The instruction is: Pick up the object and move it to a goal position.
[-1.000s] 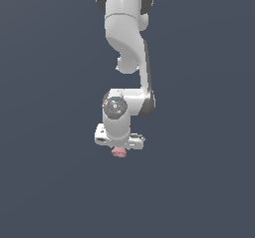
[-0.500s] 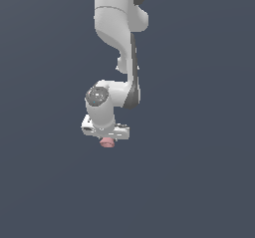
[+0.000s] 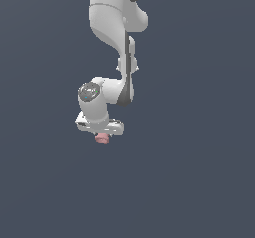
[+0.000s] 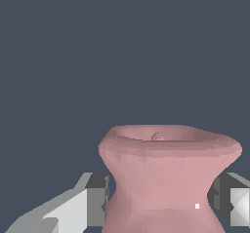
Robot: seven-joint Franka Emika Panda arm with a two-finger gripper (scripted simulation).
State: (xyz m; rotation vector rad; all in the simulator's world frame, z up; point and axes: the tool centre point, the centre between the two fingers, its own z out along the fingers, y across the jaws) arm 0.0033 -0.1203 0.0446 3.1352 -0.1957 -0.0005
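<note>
A flat, uniform dark slate-blue backdrop (image 3: pixel 199 172) fills both views, evenly lit, with no visible floor line, walls or furniture.

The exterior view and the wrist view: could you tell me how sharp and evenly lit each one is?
Exterior view: soft and slightly blurred, flat lighting, no cast shadow on the plain backdrop, the pink object tiny under the gripper. Wrist view: sharper, the object fills the lower middle of the frame with gentle shading at its waist; no glare.
</note>
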